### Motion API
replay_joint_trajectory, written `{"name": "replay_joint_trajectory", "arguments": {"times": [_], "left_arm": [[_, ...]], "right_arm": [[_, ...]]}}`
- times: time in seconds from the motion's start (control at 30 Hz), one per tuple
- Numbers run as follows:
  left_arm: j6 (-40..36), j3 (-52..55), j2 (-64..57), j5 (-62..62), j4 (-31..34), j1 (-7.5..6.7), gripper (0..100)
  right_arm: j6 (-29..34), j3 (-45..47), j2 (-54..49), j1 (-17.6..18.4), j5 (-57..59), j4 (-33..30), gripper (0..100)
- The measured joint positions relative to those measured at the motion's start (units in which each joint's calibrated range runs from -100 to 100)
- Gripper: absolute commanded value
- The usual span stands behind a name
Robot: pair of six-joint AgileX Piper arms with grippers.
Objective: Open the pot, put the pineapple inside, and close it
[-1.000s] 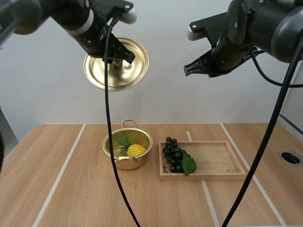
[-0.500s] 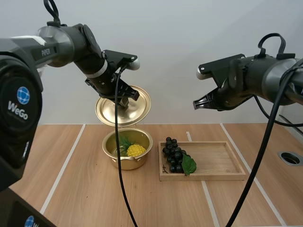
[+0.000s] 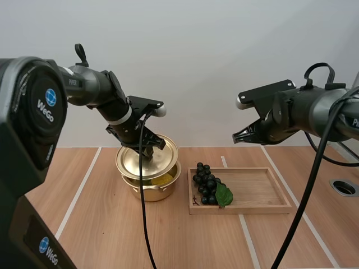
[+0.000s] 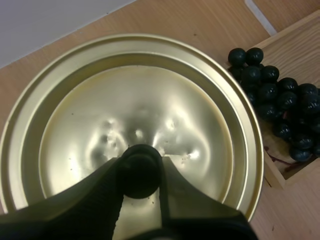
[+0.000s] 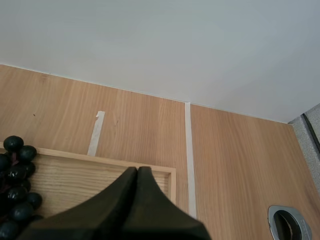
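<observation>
Holding: my left gripper (image 3: 147, 147) is clamped on the black knob (image 4: 140, 170) at the middle of the gold lid (image 3: 147, 159), one finger on each side of it.
Lid: it hangs tilted over the mouth of the pot (image 3: 154, 192) and is not seated flat. I cannot tell whether its far edge touches the rim.
Pot: it is gold and stands on the wooden table (image 3: 84, 224), just left of the tray.
Pineapple: the pineapple (image 3: 162, 180) is inside the pot. I see only a yellow sliver of it in the gap under the lid's near edge.
Right side: my right gripper (image 3: 235, 137) hangs in the air over the tray, well apart from the pot. Its fingers are pressed together into one dark wedge with nothing between them.
Tray: the shallow wooden tray (image 3: 258, 193) lies flat on the table.
Grapes: the dark grapes (image 3: 206, 182) and a green leaf (image 3: 224, 195) sit at the tray's left end, the end nearest the pot.
</observation>
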Motion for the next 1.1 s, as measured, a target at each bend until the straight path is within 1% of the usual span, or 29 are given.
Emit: {"name": "replay_joint_trajectory", "arguments": {"times": [0.17, 0.4, 0.63, 0.9, 1.1], "left_arm": [[1.26, 2.9, 0.29, -5.18, -1.13, 0.0, 0], [1.81, 3.08, 0.52, -7.55, -2.82, 0.0, 0], [3.51, 3.08, 0.52, -7.55, -5.15, 0.0, 0], [3.7, 3.08, 2.55, -3.72, -5.28, 0.0, 0], [3.7, 3.08, 3.3, -3.1, -5.28, 0.0, 0]], "right_arm": [[0.0, 0.0, 0.0, 0.0, -0.12, 0.0, 0], [0.0, 0.0, 0.0, 0.0, -0.12, 0.0, 0], [0.0, 0.0, 0.0, 0.0, -0.12, 0.0, 0], [0.0, 0.0, 0.0, 0.0, -0.12, 0.0, 0], [0.0, 0.0, 0.0, 0.0, -0.12, 0.0, 0]]}}
